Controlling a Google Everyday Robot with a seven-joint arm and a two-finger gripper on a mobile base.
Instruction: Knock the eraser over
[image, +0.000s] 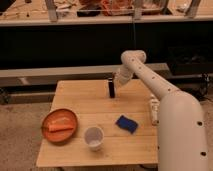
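The eraser (112, 89), a slim black block taller than wide, stood upright near the middle of the far edge of the counter (75, 95). The gripper (117, 80) hung just beside its upper part; whether it was parted or closed could not be told.

Light wooden counter (85, 100) stands on a speckled beige floor (20, 127); behind it a pale grey ledge (55, 71) runs across the room; above the ledge, a wide dark recess (60, 47); higher, a pale shelf (50, 21) with white uprights (51, 10) and orange clutter (117, 6), detail unclear; black bin (192, 62) at right; lighting warm and dim; the jaws hang over the counter's far side.
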